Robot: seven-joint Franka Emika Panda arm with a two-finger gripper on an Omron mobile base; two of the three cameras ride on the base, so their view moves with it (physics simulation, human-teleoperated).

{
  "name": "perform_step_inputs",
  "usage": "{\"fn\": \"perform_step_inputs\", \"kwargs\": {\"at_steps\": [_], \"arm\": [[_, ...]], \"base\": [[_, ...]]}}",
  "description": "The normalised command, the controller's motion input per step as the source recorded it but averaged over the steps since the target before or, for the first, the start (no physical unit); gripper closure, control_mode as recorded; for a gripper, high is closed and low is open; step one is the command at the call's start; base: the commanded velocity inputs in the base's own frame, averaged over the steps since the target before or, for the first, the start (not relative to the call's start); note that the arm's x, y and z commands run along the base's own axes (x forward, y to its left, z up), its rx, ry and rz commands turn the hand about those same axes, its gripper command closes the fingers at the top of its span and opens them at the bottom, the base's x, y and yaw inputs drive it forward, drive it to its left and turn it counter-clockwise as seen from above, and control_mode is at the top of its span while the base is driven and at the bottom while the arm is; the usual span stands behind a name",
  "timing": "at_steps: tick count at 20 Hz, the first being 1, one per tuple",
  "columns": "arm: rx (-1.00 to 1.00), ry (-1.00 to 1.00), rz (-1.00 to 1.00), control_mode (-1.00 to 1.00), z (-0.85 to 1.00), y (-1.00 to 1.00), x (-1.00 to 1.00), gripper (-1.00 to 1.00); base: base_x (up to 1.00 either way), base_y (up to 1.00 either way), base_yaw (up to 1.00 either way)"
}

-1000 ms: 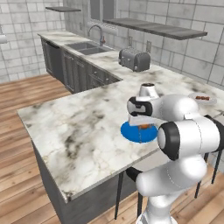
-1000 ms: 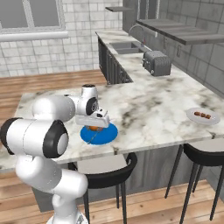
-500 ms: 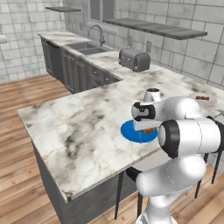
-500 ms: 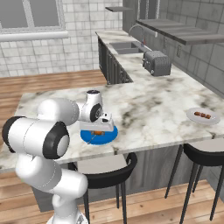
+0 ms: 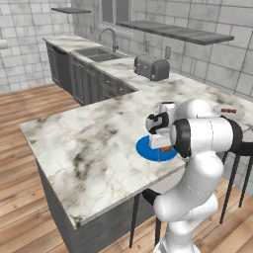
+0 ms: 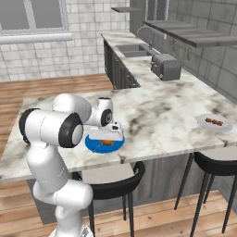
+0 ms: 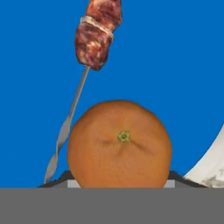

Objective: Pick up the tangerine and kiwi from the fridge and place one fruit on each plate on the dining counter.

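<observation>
The gripper [image 6: 108, 140] hangs low over the blue plate [image 6: 95, 145], pointing straight down, its jaws clamped on the tangerine [image 7: 119, 144]. In the hand view the fruit sits between the two dark finger tips, its small green stem scar facing the camera, with the plate's blue surface behind it. Just beside the tangerine on the plate lies a metal skewer [image 7: 70, 121] carrying chunks of reddish-brown meat [image 7: 95, 33]. A sliver of the white marble top shows past the plate's rim at the lower right of that view.

The blue plate rests on the dining counter [image 5: 89, 143], near its front edge where the stools [image 6: 111, 183] stand. The pale plate [image 6: 214, 122] with small brown bits sits well apart, toward the right end of the same edge. A toaster [image 5: 151, 66] stands on the far counter near the sink [image 5: 96, 53].
</observation>
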Motion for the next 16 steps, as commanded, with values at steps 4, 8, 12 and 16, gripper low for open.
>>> {"fn": "perform_step_inputs", "kwargs": {"at_steps": [4, 8, 12, 16], "arm": [[0.0, 0.07, 0.0, -1.0, -0.16, 0.0, 0.0, 1.0], [0.0, 0.0, 0.0, -1.0, 0.0, 0.0, 0.0, 1.0], [0.0, 0.0, 0.0, -1.0, 0.0, 0.0, 0.0, -1.0], [0.0, 0.0, 0.0, -1.0, 0.0, 0.0, -0.06, -1.0]], "base": [[0.0, 0.0, 0.0], [0.0, 0.0, 0.0], [0.0, 0.0, 0.0], [0.0, 0.0, 0.0]]}}
